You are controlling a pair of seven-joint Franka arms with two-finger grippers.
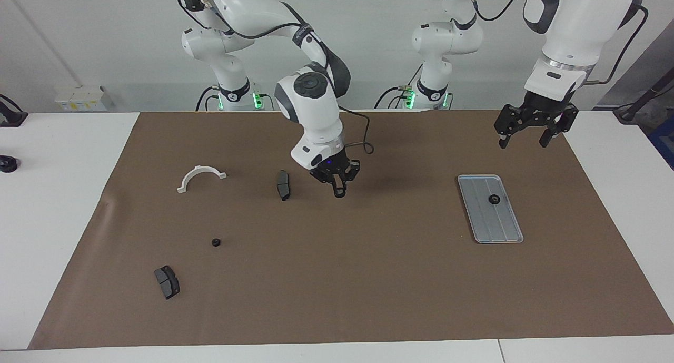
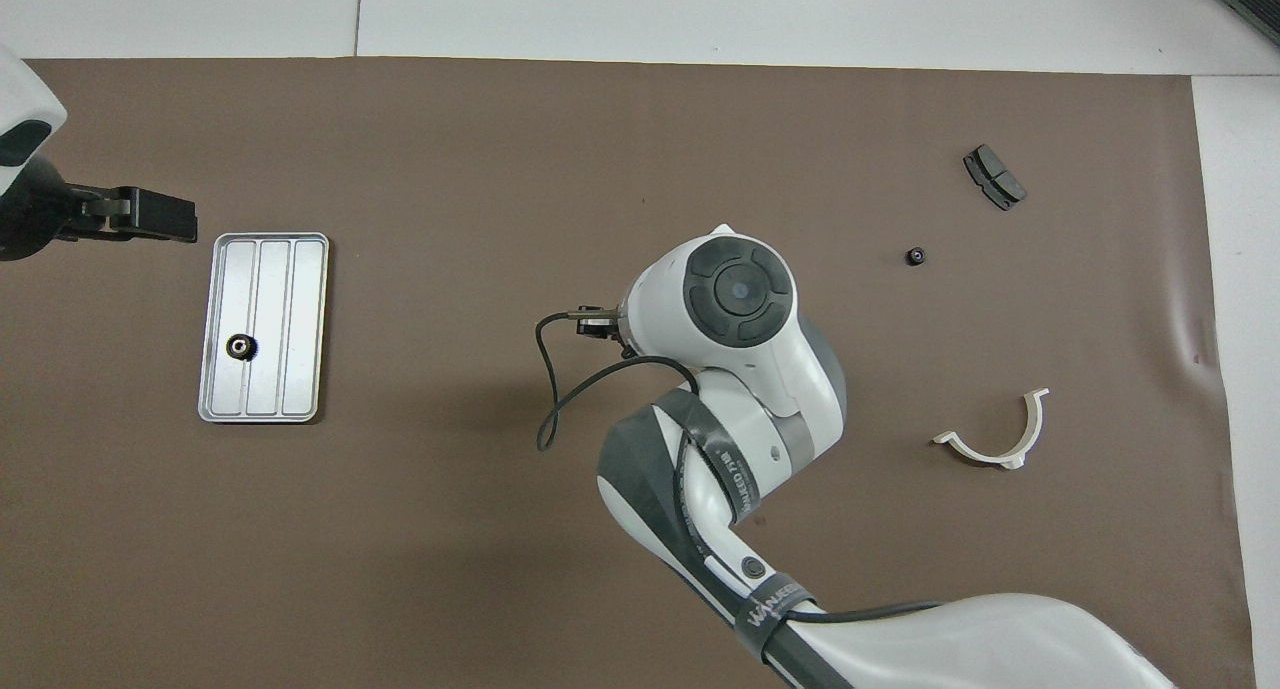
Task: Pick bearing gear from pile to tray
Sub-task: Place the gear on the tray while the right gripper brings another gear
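The silver tray [image 1: 497,226] [image 2: 300,309] lies toward the left arm's end of the mat, with one black bearing gear [image 1: 494,199] [image 2: 240,346] resting in it. My right gripper [image 1: 339,190] hangs over the middle of the mat, shut on a second small black gear [image 1: 339,195]; in the overhead view its wrist hides the grip. Another gear [image 1: 215,242] [image 2: 915,257] lies loose in the pile at the right arm's end. My left gripper [image 1: 524,141] [image 2: 160,217] is raised and open, holding nothing, near the tray's end farther from the robots.
The pile also holds a white half-ring [image 1: 201,176] [image 2: 995,439], a dark brake pad [image 1: 283,185] beside the right gripper, and another brake pad [image 1: 167,282] [image 2: 994,177] farther from the robots. Brown mat [image 1: 368,278] covers the table.
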